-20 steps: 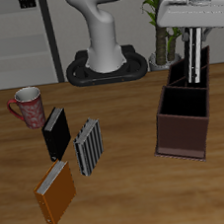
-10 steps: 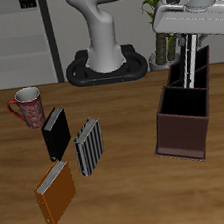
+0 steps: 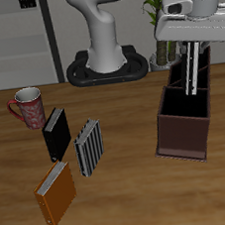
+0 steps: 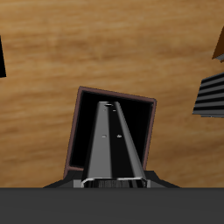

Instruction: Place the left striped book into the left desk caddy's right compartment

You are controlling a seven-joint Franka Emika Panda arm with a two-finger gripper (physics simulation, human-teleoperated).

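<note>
My gripper (image 3: 189, 45) is shut on a thin black-and-grey striped book (image 3: 191, 73) and holds it upright over the left desk caddy (image 3: 181, 134), a long open box with a maroon end panel and black dividers. The book's lower edge is above the caddy's top, over its nearer part. In the wrist view the gripper (image 4: 114, 179) holds the book (image 4: 112, 144) edge-on, inside the outline of a black compartment with a maroon rim (image 4: 80, 90). The look-alike striped book (image 3: 88, 148) stands on the table, well away from the caddy; it also shows in the wrist view (image 4: 210, 94).
A plain black book (image 3: 56, 133) and an orange book (image 3: 55, 192) stand near the second striped book. A red patterned mug (image 3: 28, 107) stands farther back. The robot's base (image 3: 107, 65) and a potted plant (image 3: 161, 24) are at the table's back.
My gripper has come down a little with the striped book, so the book's lower edge now hangs closer to the caddy. Nothing else has moved.
</note>
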